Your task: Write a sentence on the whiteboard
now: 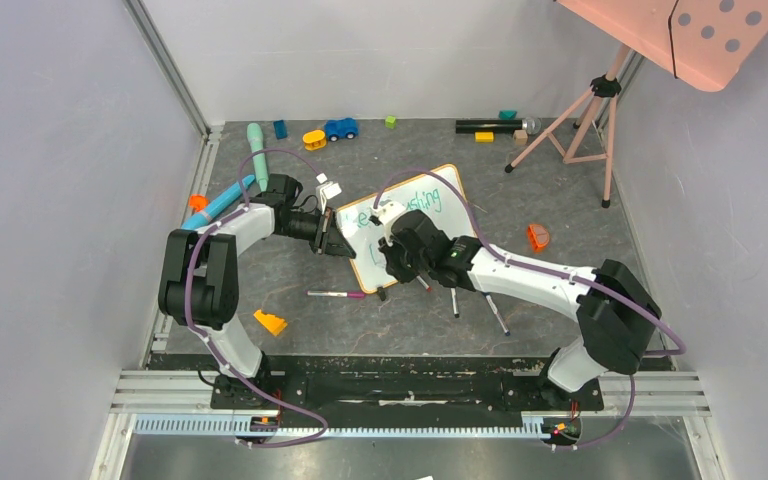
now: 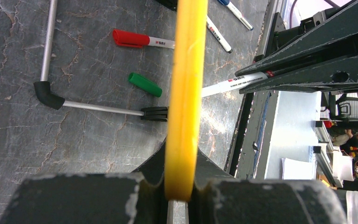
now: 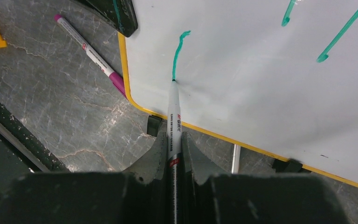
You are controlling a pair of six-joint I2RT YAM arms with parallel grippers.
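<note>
1. Right gripper (image 3: 175, 154) is clamped on a green marker (image 3: 173, 112), its tip touching the whiteboard (image 3: 261, 102) at the foot of a stroke of the sentence (image 3: 179, 51).
2. Left gripper (image 2: 182, 189) pinches the whiteboard's yellow edge, steadying it mid-table on its black feet.
3. Risk: the tip sits near the lower corner, so a long downstroke could run off the frame.
4. Risk: too hard a push could shift the whiteboard in the left jaws and skew the letters.
5. Risk: a pink marker (image 3: 93, 56) lies just beside that corner, and a wide sweep could knock it.
</note>
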